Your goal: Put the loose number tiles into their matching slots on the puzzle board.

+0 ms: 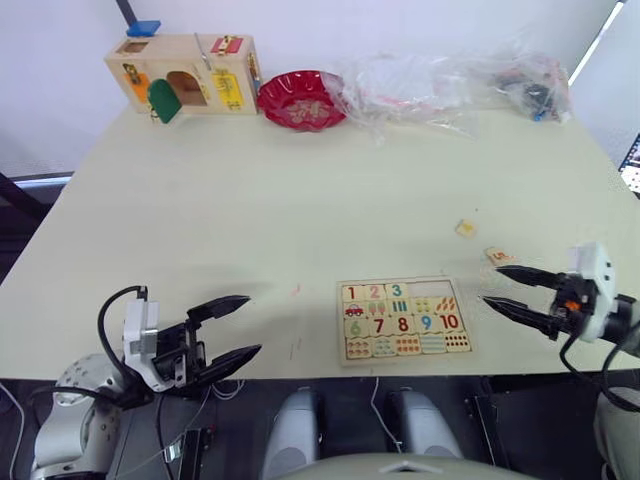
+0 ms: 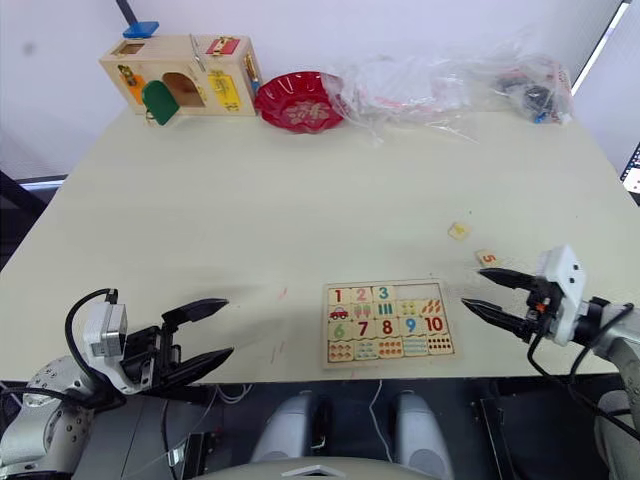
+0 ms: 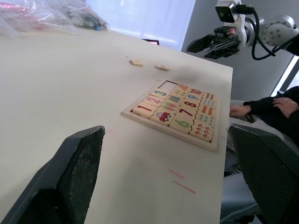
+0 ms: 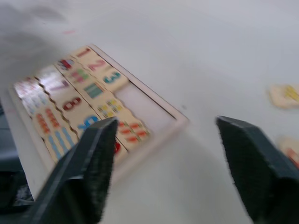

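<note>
My left pincer point(image 1: 228, 328) hovers at the near table point(image 1: 250, 220) edge, at about 9 o'clock from the puzzle board point(image 1: 404, 320), fingers spread and holding nothing; it stands well apart from the work and I judge it idle for this step. My right pincer point(image 1: 503, 289) sits just beside the board at its 3 o'clock, fingers also spread and empty, tips pointing toward the board's top row. That placement suits a pick of the nearby loose pieces.

The board lies flat near the table's front edge. Its top row carries 1, 2 and 3; the two slots point(image 1: 439, 291) at the right end of that row are bare. The lower rows are filled.

Two loose number tiles remain on the table, at about 1 o'clock from the board: one tile point(image 1: 498, 256) just beyond my right pincer, printed with what looks like a 5, and a second tile point(image 1: 464, 228) farther out, its digit too small to read. Remaining work, as I judge it: seat these two.

At the far edge, 11 to 1 o'clock, stand a wooden latch box point(image 1: 185, 73), a red bowl point(image 1: 302, 99) and clear plastic bags point(image 1: 450, 80).
</note>
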Robot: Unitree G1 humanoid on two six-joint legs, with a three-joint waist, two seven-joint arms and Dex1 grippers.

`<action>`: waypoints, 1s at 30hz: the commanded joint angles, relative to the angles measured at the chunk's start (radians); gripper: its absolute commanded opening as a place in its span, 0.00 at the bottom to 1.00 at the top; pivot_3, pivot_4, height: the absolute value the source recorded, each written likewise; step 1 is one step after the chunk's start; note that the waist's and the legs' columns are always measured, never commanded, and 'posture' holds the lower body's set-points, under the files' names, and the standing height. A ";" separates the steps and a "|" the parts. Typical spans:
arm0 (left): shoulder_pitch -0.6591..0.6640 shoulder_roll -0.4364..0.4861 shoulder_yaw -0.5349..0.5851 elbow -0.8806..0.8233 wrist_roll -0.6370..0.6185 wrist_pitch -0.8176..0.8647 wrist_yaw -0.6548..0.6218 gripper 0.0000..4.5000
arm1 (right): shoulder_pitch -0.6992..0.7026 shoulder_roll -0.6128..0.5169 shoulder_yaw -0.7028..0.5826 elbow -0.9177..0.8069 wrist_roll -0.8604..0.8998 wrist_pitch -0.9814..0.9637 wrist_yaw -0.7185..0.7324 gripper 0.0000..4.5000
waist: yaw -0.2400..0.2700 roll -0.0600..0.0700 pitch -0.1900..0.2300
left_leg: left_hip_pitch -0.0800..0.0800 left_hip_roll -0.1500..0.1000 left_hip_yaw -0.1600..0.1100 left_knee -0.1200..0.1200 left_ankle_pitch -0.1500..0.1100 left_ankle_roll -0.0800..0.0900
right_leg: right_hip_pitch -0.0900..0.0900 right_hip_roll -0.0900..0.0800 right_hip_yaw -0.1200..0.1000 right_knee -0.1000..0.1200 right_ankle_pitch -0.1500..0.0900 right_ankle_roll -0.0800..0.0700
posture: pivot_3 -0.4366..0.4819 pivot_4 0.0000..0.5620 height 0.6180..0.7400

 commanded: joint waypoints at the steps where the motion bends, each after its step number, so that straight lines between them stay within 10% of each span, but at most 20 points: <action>1: 0.000 -0.002 0.030 0.030 0.005 -0.031 -0.004 1.00 | 0.040 -0.023 -0.085 0.030 -0.001 -0.065 0.011 0.99 | -0.002 0.000 0.000 | 0.000 0.000 0.000 0.000 0.000 0.000 | 0.000 0.000 0.000 0.000 0.000 0.000 | 0.48 0.27 1.00; 30: -0.090 0.013 0.000 0.048 -0.013 -0.022 -0.041 1.00 | -0.193 -0.084 0.089 0.089 -0.061 0.111 -0.247 0.99 | -0.003 0.000 0.000 | 0.003 0.000 0.002 -0.001 0.000 0.000 | 0.002 0.000 0.003 0.000 0.000 0.000 | 0.48 0.27 1.00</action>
